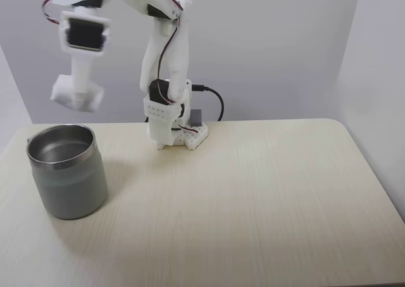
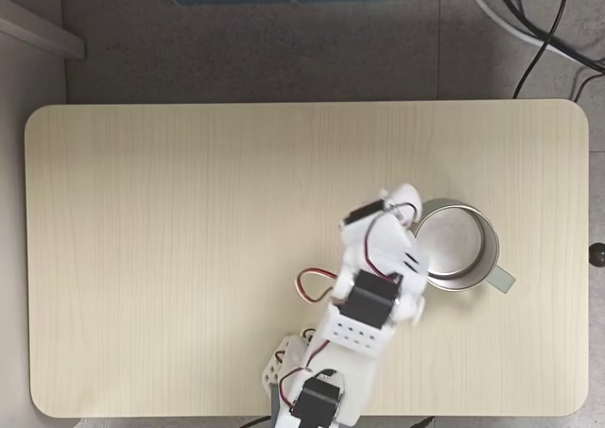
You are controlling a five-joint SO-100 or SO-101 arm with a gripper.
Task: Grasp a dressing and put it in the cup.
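Your gripper (image 1: 77,99) hangs blurry above the cup (image 1: 68,171) on the desk (image 1: 253,192), so you cannot tell if it is apart or together.

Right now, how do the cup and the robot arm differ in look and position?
The cup is matte grey-green with a shiny steel inside; the arm is white plastic with black motors and red wires. The cup stands upright on the table; the arm's gripper hangs in the air above and just behind the cup's rim, blurred. The cup is squat and round; the arm is tall and jointed. Both rest on the table.
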